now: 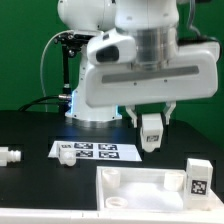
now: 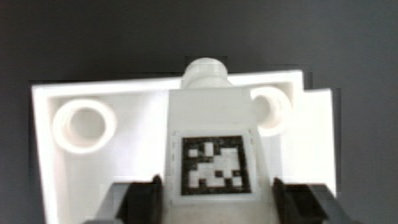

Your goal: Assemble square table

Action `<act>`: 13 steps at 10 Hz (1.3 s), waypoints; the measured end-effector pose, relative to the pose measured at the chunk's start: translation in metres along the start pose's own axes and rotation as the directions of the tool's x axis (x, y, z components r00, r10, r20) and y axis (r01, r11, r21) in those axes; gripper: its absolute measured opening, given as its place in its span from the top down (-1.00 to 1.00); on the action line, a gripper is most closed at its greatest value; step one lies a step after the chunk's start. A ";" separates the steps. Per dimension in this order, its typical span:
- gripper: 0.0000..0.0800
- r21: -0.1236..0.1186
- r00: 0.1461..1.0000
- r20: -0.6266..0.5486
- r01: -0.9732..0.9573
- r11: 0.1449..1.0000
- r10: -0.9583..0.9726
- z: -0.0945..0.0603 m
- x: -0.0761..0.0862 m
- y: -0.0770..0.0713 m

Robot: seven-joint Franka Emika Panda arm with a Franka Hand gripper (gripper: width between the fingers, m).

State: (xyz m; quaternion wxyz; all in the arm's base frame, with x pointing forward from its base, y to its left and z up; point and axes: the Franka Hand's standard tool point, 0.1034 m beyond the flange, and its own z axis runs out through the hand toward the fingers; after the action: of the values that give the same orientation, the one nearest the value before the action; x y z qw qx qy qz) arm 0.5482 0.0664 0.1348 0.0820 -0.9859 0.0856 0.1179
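My gripper (image 1: 150, 128) is shut on a short white leg (image 1: 151, 132) with a black-and-white tag and holds it in the air above the table. In the wrist view the leg (image 2: 214, 130) runs out from between my dark fingers (image 2: 146, 200), its rounded tip pointing at the white square tabletop (image 2: 107, 150) below, between two round corner sockets (image 2: 82, 122). The tabletop (image 1: 140, 195) lies at the front in the exterior view. Another tagged leg (image 1: 197, 176) stands at its right corner.
The marker board (image 1: 95, 152) lies flat on the black table left of my gripper. A small white part (image 1: 9, 156) lies at the exterior view's far left. The robot base (image 1: 85, 100) stands behind.
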 end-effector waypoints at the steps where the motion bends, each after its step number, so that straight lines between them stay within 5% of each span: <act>1: 0.29 -0.002 0.995 -0.099 0.024 1.000 -0.024 0.000 0.007 0.000; 4: 0.29 -0.013 0.965 -0.258 0.043 0.999 -0.045 -0.002 0.014 0.002; 6: 0.29 -0.035 0.925 -0.362 0.113 0.993 -0.118 -0.025 0.051 0.021; 8: 0.29 -0.093 0.836 -0.522 0.139 0.986 -0.167 -0.042 0.076 0.029; 9: 0.29 -0.106 0.799 -0.578 0.131 0.986 -0.168 -0.040 0.066 0.024; 13: 0.29 -0.145 0.771 -0.608 0.126 0.981 -0.188 -0.027 0.077 0.041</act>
State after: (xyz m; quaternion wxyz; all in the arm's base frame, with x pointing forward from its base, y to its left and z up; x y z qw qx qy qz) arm 0.6199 0.0099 0.1362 0.0118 -0.9763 0.0193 -0.2150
